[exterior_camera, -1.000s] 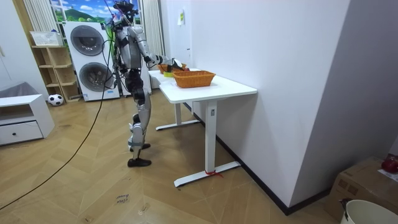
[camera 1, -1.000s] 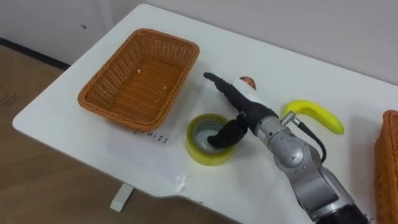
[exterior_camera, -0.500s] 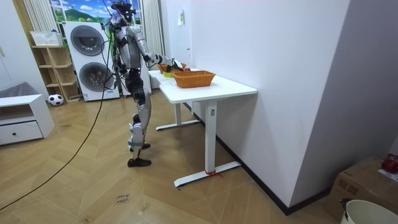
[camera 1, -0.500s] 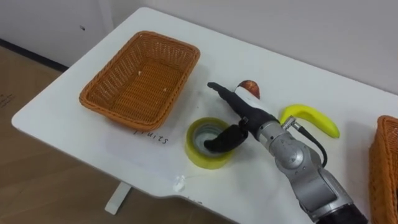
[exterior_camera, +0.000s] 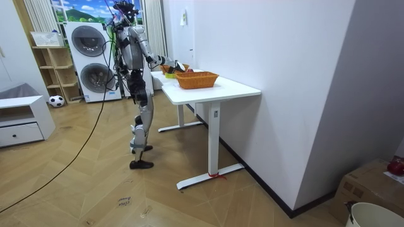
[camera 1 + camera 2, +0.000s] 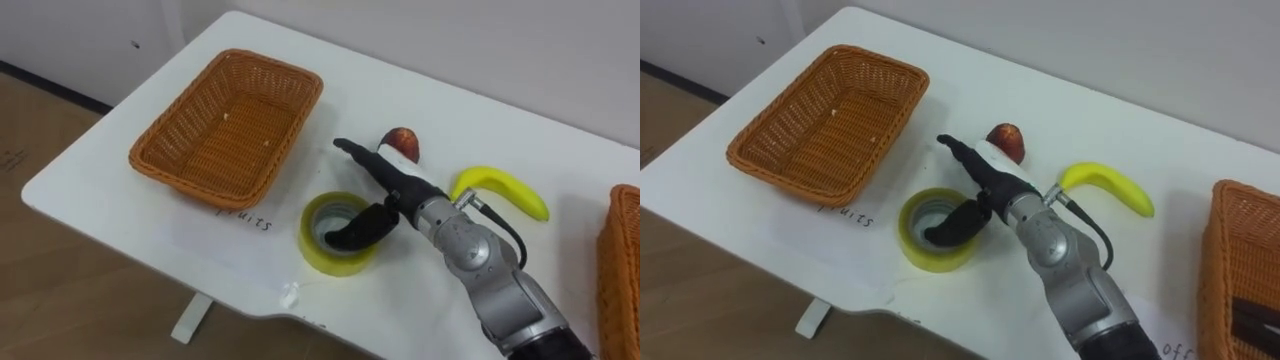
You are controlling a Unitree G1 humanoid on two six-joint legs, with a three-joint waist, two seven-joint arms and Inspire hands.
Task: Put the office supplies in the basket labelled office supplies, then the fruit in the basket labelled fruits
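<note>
A yellow tape roll (image 6: pixel 318 252) lies flat on the white table (image 6: pixel 120 205) near its front edge. My right hand (image 6: pixel 396 182) hovers at the roll's right side, its thumb (image 6: pixel 352 231) dipped into the hole and its fingers (image 6: pixel 352 150) straight, pointing past the far rim. Just behind the fingers sits a red apple (image 6: pixel 403 142). To the hand's right lies a yellow banana (image 6: pixel 506 187). An orange wicker basket (image 6: pixel 262 63) stands empty at the left. Another wicker basket (image 6: pixel 1228 240) at the right edge holds a dark item (image 6: pixel 1256 320).
A handwritten label (image 6: pixel 243 219) is on the table in front of the left basket. In the room view I stand at the table's (image 5: pixel 214 90) long front side, with washing machines (image 5: pixel 88 44) behind me. A white wall runs along the table's far side.
The thumb has slid lower and further left inside the tape roll's hole. The hand has shifted slightly, so more of the apple shows behind the fingers.
</note>
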